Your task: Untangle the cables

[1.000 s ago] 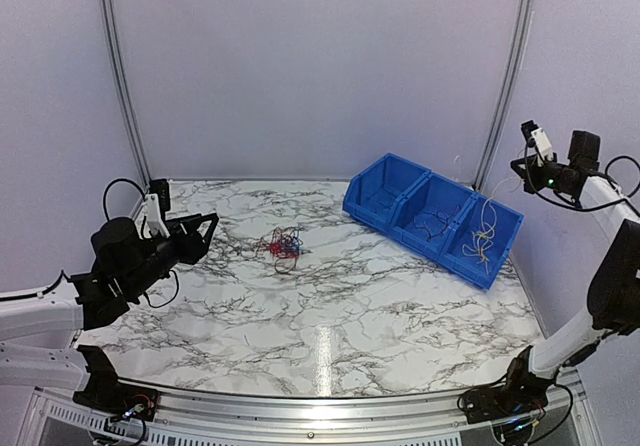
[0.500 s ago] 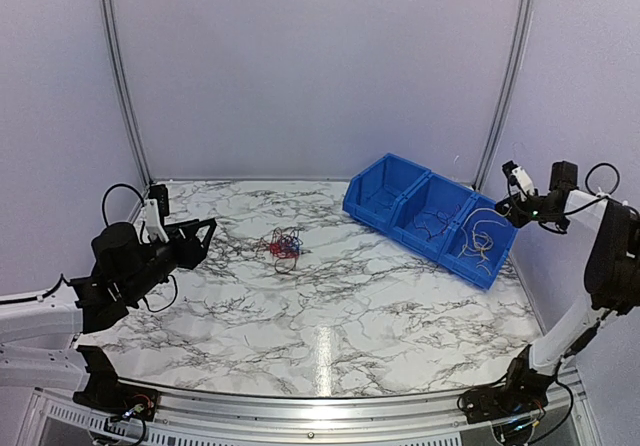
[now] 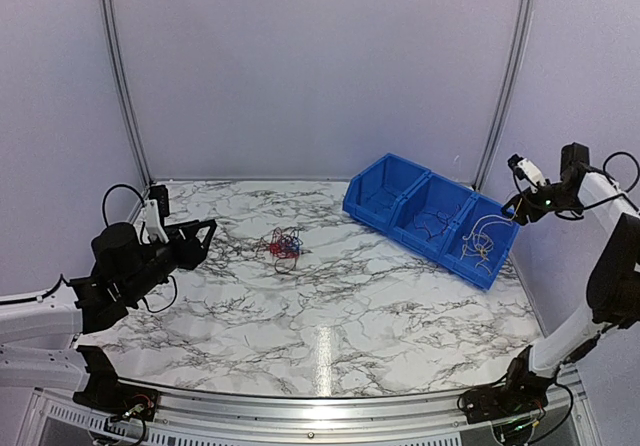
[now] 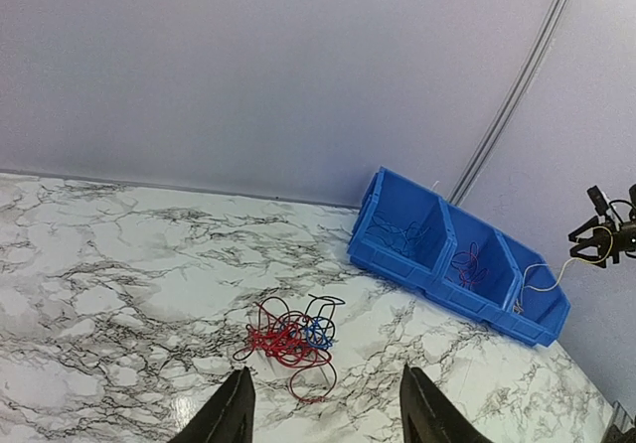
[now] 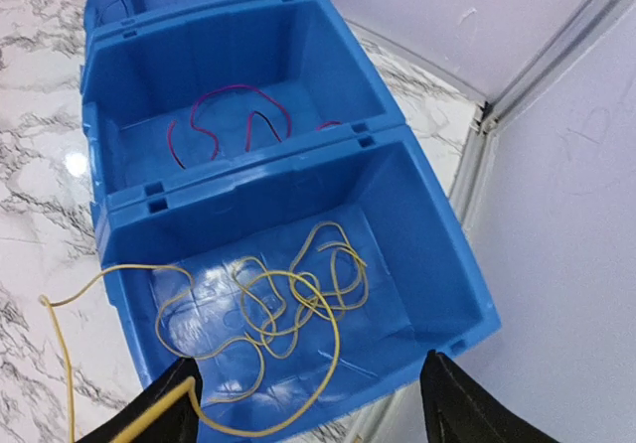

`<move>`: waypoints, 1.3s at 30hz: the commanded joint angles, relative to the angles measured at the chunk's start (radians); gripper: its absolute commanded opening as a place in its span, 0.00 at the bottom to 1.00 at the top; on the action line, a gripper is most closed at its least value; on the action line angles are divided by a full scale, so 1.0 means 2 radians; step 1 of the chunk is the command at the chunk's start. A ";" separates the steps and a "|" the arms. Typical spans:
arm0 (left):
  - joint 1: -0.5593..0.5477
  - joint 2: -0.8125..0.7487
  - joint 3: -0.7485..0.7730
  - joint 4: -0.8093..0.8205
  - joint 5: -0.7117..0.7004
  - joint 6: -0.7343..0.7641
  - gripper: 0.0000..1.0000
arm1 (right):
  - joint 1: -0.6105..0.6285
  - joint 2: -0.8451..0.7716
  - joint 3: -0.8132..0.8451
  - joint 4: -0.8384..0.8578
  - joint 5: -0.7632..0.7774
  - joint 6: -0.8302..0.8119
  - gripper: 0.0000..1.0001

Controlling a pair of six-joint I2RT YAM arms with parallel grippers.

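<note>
The red and blue cables (image 3: 284, 247) sat bunched on the worktop (image 3: 330, 306), well apart from the blue bin (image 3: 430, 216). The left hand (image 3: 200, 236) hung beyond them, farther from the bin, fingers spread with nothing in them. The right hand (image 5: 308, 413) hovered over the bin's end compartment, fingers wide apart. One strand of the yellow cables (image 5: 288, 294) lying in there ran up along a finger.

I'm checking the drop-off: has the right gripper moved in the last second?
Yes. The right gripper has dropped leftward toward the blue bin, and now hovers by its right-end compartment.
</note>
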 commanded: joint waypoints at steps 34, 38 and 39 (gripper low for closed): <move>-0.097 0.132 0.080 0.005 0.057 0.097 0.52 | 0.138 0.050 0.201 -0.251 0.296 -0.017 0.80; -0.098 0.115 0.073 0.003 0.045 0.097 0.53 | 0.199 0.011 0.172 -0.262 0.212 -0.013 0.76; -0.098 0.110 0.070 0.002 0.042 0.096 0.54 | 0.215 0.002 0.153 -0.257 0.196 -0.011 0.76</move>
